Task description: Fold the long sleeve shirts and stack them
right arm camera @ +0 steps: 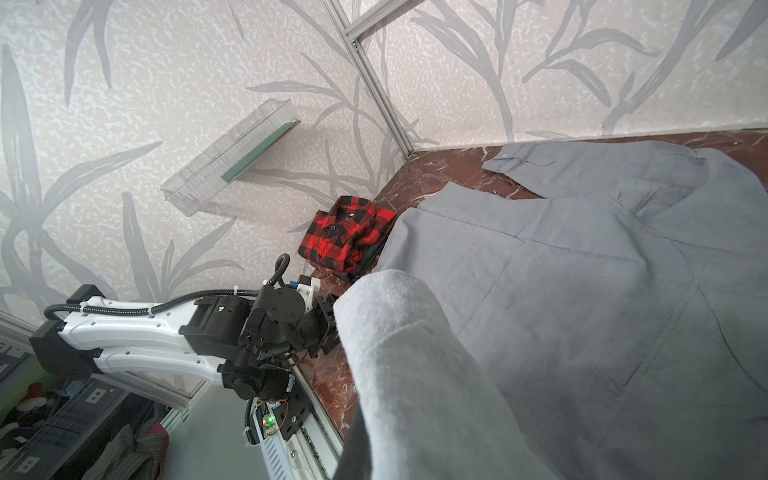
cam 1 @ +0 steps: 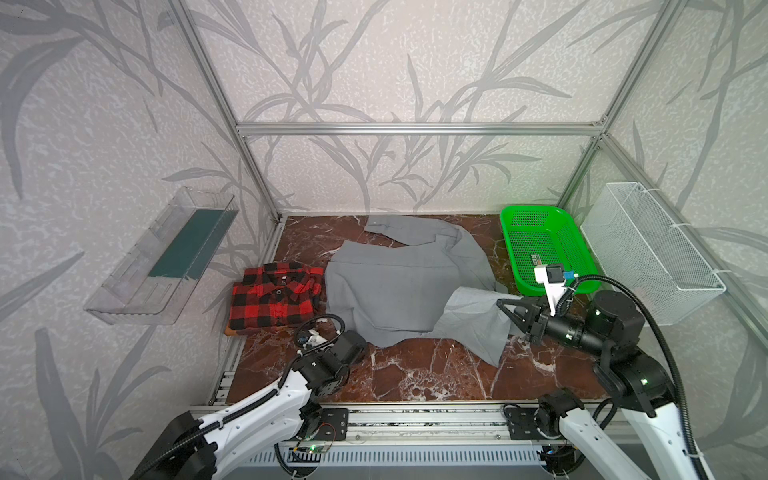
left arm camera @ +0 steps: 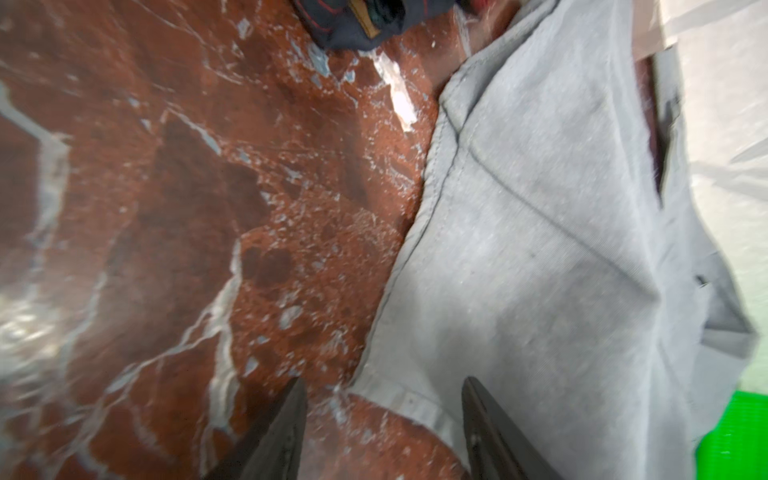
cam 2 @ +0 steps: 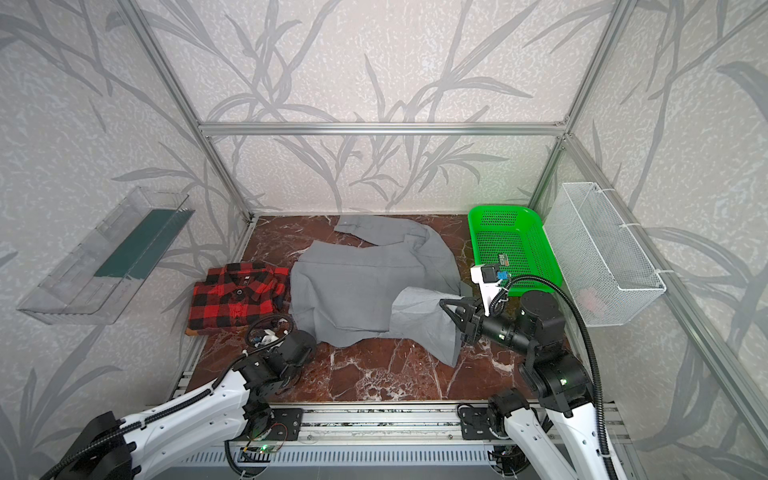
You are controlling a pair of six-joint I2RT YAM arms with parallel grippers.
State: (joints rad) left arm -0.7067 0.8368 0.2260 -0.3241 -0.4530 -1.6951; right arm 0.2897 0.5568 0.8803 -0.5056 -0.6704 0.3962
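A light grey long sleeve shirt (cam 1: 395, 286) (cam 2: 353, 286) lies spread over the middle of the marble table (cam 1: 415, 374). One of its sleeves (cam 1: 473, 320) (right arm camera: 415, 374) is raised at the right, and my right gripper (cam 1: 505, 309) (cam 2: 448, 308) is shut on it. In the right wrist view the cloth hides most of that gripper, so only a dark finger (right arm camera: 355, 452) shows. The red-and-black plaid shirt (cam 1: 274, 297) (cam 2: 237, 297) (right arm camera: 347, 232) lies folded at the left. My left gripper (left arm camera: 382, 415) stands open just above the table at the grey shirt's near hem (left arm camera: 399, 399). In both top views its own wrist (cam 1: 351, 347) hides its fingers.
A green basket (cam 1: 540, 249) sits at the back right, with a white wire basket (cam 1: 652, 249) on the right wall. A clear plastic bin (cam 1: 162, 253) hangs on the left wall. A dark folded garment (left arm camera: 353, 20) lies under the plaid shirt.
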